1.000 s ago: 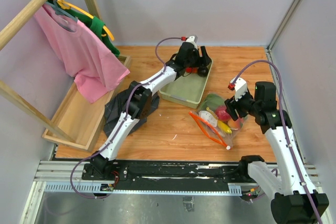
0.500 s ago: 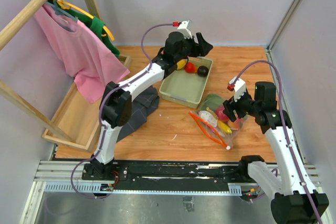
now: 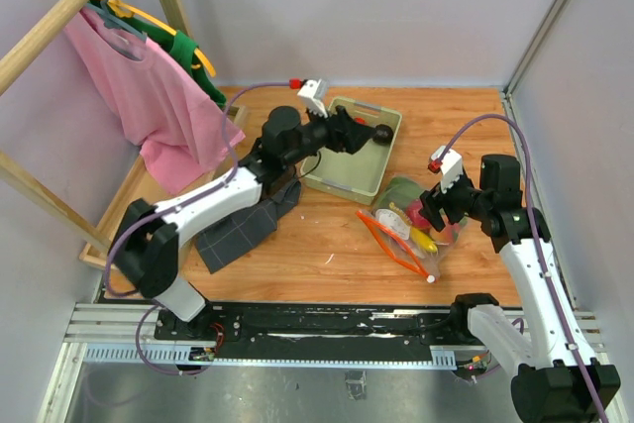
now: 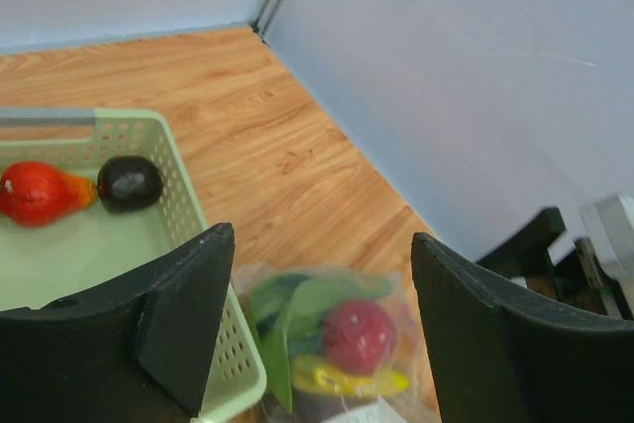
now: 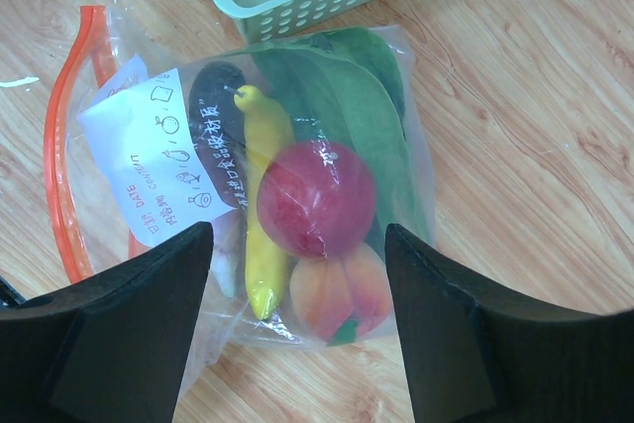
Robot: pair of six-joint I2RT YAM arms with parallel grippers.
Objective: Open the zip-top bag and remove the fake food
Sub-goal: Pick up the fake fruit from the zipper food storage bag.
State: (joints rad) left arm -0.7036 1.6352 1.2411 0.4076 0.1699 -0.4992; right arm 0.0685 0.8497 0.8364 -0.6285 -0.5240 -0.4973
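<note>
Pulled back since half a second ago, the left arm has brought the left gripper [image 3: 355, 134] from beyond the tray's far corner to above the pale green tray [image 3: 347, 185]; the right arm has barely shifted.

From above, left to right: a wooden rack [image 3: 59, 15] hung with a pink shirt [image 3: 149, 96], a wooden box [image 3: 129, 225] beneath it, a dark cloth [image 3: 233, 240] under the left arm, then the tray. The zip-top bag [image 3: 411, 230] lies flat on the wooden table [image 3: 297, 245], just beside the tray's near right corner. The right gripper [image 3: 436, 210] is over it.

The left wrist view shows a red-orange piece [image 4: 40, 193] touching a dark round piece [image 4: 129, 182] in a corner of the tray (from above the dark one and part of the red one show). That gripper's fingers stand wide apart with nothing between them. The right wrist view shows its fingers equally spread above the bag, pinching nothing; whether they touch the plastic I cannot tell.

The bag is clear and crinkly, with an orange-red zip strip [image 5: 64, 165] along its left edge and a white label [image 5: 149, 175] bearing handwriting. The fake food inside is a dark purple piece [image 5: 218, 86], a yellow banana [image 5: 263, 225], a red round piece [image 5: 317, 200], a peach-coloured piece [image 5: 342, 294] and a green leafy piece [image 5: 347, 96].

Grey walls [image 3: 396, 7] close the table's far and right sides.
</note>
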